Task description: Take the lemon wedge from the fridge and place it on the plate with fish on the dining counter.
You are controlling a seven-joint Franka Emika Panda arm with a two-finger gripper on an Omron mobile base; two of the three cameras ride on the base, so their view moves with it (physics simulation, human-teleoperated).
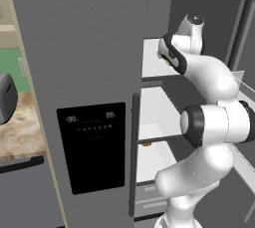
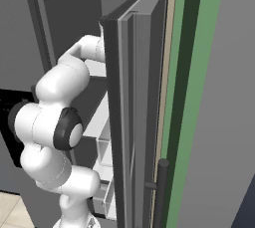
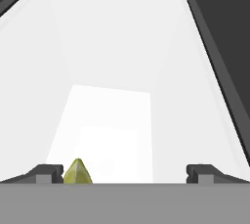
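**Arm inside the fridge, wedge not yet gripped**

While the right door of the fridge (image 1: 84, 72) stands open, the arm reaches into the upper shelf, and this is the early part of the task.

Going from left to right in the left base view: a toaster (image 1: 6, 97) sits on a marbled countertop (image 1: 20, 132), then comes the closed left door with the black dispenser panel (image 1: 92, 147), then the open compartment with white shelves. A small brown food item (image 1: 146, 144) lies on a lower shelf. The arm bends up to the top shelf, and a bit of yellow-green shows just under the wrist there.

In the hand view, the left fingertip (image 3: 46, 173) is at the left, the wedge (image 3: 77, 173) lies just beside it on the inner side, and the right fingertip (image 3: 205, 172) is well apart at the right. So the gripper (image 3: 126, 174) is wide open, and the wedge sits between the fingers but far off-centre, on the white shelf floor. Whether it touches the left finger I cannot tell.

In my judgement, the fridge is already opened and the reach is made. What is left: to close on the wedge, take it out, drive to the dining counter and put it on the plate.
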